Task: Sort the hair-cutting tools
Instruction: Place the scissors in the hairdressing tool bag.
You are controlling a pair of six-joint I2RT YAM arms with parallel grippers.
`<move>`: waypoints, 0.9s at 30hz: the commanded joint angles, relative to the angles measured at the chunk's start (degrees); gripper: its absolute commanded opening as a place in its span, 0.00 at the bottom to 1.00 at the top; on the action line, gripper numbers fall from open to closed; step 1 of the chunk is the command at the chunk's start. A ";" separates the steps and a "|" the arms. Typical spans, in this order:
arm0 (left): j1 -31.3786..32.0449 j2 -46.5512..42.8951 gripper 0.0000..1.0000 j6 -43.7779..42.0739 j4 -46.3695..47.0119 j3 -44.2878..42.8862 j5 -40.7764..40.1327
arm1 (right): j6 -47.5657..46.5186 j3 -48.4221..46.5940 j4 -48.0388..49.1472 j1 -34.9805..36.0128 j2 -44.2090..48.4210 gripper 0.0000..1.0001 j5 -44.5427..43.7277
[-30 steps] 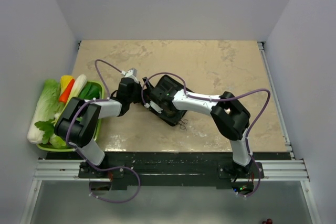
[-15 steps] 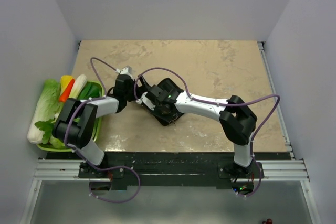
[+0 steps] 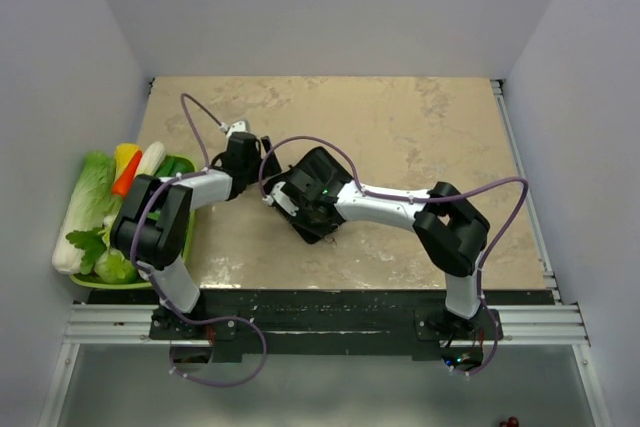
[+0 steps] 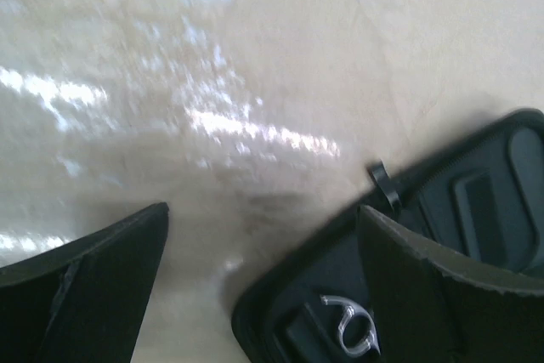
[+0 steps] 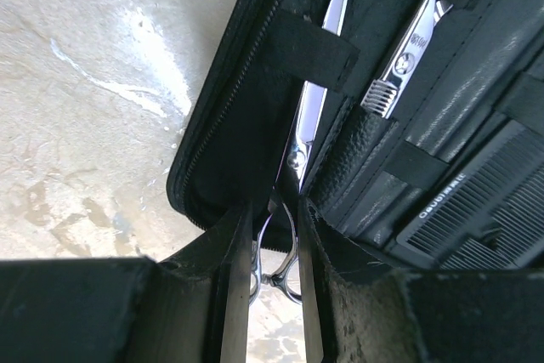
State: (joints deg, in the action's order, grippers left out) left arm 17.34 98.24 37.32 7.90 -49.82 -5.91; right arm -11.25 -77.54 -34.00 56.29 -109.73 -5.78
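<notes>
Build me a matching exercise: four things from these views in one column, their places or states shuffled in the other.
Things:
1. left gripper
2. right gripper
3. comb
4. cabbage

Places or states:
A. stowed in the case
B. at the far left of the scene
C. open, at the case's edge
D. shut on the scissors

Pairs: 1-C, 2-D, 3-A, 4-B

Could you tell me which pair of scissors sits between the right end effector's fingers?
The plain-bladed scissors nearest the case's zipped edge; the toothed scissors lie further in.
</notes>
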 commanded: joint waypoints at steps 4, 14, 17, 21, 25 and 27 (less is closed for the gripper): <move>1.02 6.52 0.95 -4.71 -7.37 -4.14 -13.16 | 0.08 1.69 3.59 0.13 3.21 0.24 0.16; 9.28 9.34 0.90 -10.69 -14.75 -5.46 -16.24 | -0.18 1.16 2.44 0.22 2.50 0.25 -2.04; 10.43 8.29 0.89 -10.95 -15.20 -3.10 -16.15 | -0.18 1.51 2.62 0.22 2.59 0.25 -2.48; 10.43 6.18 0.88 -11.22 -14.41 0.34 -16.68 | -0.09 1.77 2.88 0.31 3.29 0.25 -2.66; 10.69 4.17 0.85 -11.22 -13.71 2.80 -14.48 | -0.09 2.04 2.45 0.40 3.47 0.25 -2.74; 10.69 3.11 0.85 -11.04 -13.09 4.47 -12.38 | -0.09 2.21 2.18 0.48 3.65 0.25 -3.01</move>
State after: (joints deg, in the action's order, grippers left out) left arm 25.32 101.58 27.14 2.63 -50.96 -23.16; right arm -12.32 -75.09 -33.47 56.97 -109.32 -6.92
